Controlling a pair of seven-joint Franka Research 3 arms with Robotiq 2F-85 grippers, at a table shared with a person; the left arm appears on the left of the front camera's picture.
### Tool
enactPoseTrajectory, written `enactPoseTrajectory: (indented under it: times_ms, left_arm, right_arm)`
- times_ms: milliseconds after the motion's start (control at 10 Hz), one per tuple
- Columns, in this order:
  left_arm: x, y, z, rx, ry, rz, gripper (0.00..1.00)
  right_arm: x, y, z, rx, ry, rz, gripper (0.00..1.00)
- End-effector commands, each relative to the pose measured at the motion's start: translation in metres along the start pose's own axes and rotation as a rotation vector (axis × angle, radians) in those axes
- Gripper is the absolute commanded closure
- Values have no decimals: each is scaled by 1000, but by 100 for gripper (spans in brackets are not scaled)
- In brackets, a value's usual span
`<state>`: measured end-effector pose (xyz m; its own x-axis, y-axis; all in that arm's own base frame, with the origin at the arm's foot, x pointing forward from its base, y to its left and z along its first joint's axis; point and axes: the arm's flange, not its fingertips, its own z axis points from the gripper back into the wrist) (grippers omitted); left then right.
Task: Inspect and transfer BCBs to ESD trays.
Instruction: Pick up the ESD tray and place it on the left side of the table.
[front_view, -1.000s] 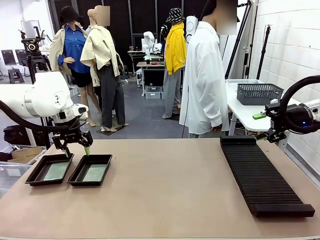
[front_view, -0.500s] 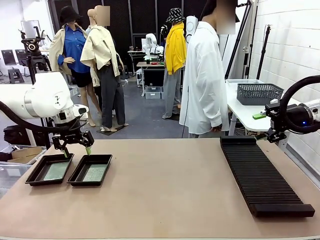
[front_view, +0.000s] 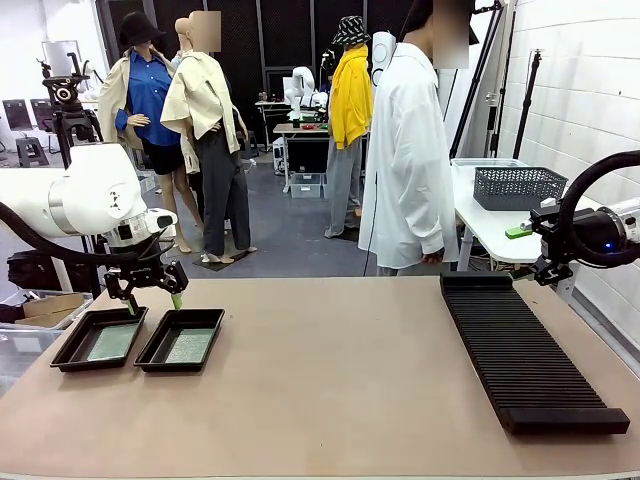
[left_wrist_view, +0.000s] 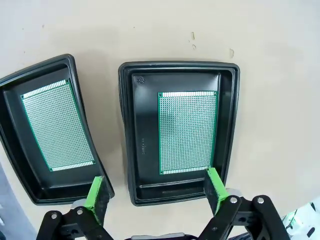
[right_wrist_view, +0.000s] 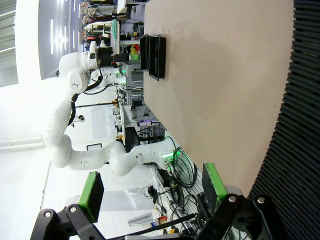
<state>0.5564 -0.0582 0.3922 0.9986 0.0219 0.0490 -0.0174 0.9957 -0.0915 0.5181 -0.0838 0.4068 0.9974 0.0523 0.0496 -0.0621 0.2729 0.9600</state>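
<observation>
Over at the left edge of the front view, the left gripper (front_view: 152, 295) hangs just above the two ESD trays (front_view: 100, 338) (front_view: 181, 339), which sit side by side on the tan table (front_view: 340, 390) at lower left, rims almost touching. Fingers apart, nothing between them: the left wrist view makes that plain, with one green-padded finger (left_wrist_view: 95, 194) low at the frame's bottom left and the other at bottom centre-right, the open gap spanning the near rim of the middle tray (left_wrist_view: 178, 132). And there are the BCBs: one green board (left_wrist_view: 187, 132) lying flat on the floor of that centre tray, black floor showing all around it, and a second board (left_wrist_view: 58, 125) flat in the tray at the left of the frame (left_wrist_view: 50, 131), which is angled off to the side. On the right side of the front view, the right gripper (front_view: 549, 262) sits up by the far end of the long black ribbed rack (front_view: 525, 350), which runs down the right side of the table. Its own wrist view shows those fingers (right_wrist_view: 92, 192) spread wide as well, holding nothing. A mannequin in a white shirt (front_view: 408, 160) stands at the far side of the table, upper centre.
</observation>
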Motion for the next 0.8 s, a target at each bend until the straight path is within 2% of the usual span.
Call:
enactPoseTrajectory:
  times_ms: [0, 600, 700]
  left_arm:
    - [1, 1, 3, 2, -4, 0, 0]
    - [0, 0, 0, 0, 0, 0, 0]
    - [-5, 10, 10, -119, -7, -11, 0]
  right_arm:
    - [0, 1, -1, -11, -7, -9, 0]
    - [0, 1, -1, -11, -7, -9, 0]
    - [0, 1, -1, -11, -7, -9, 0]
